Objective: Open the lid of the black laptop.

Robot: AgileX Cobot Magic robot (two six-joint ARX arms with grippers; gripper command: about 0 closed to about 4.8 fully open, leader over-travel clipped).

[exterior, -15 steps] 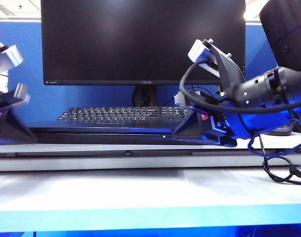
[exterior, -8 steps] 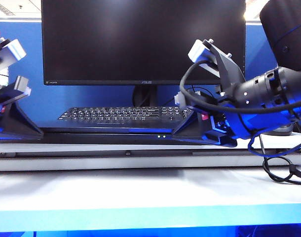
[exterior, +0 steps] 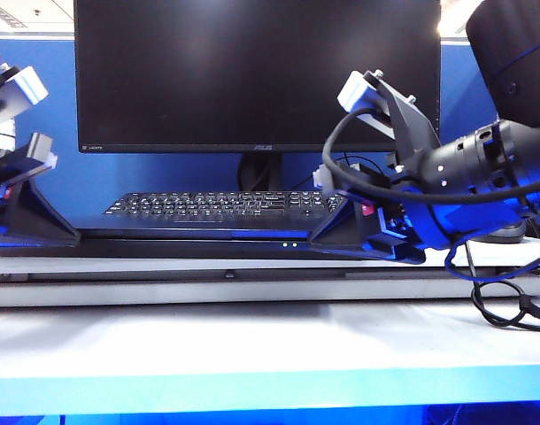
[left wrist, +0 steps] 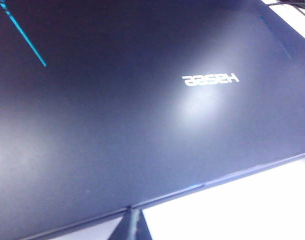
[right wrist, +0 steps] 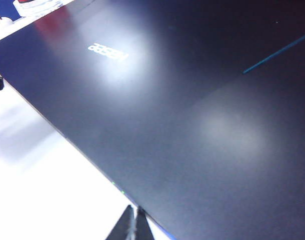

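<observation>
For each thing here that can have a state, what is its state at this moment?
Lid: closed, flat on the laptop.
Laptop: shut, front lights on.
Monitor: screen dark.
Left gripper: at the lid's front edge, fingertips together.
Right gripper: at the lid's front edge, fingertips together.

— That flat closed black laptop (exterior: 199, 244), is it plain black?

— Nearly. Its smooth thin black lid (left wrist: 142, 115) has a bluish sheen, pale silver "Hasee" lettering and two thin teal stripes. Two tiny white-green lights sit on the front edge.

— And the pincers?

— The left pincer (left wrist: 131, 225) shows a dark, nearly black tip; the right pincer (right wrist: 131, 224) looks the same, dark with a blue tinge.

— The rest?

— A big black ASUS monitor (exterior: 257, 75), a black keyboard with white lettering (exterior: 221, 205), and a white surface with a light blue front edge (exterior: 252, 345).
</observation>
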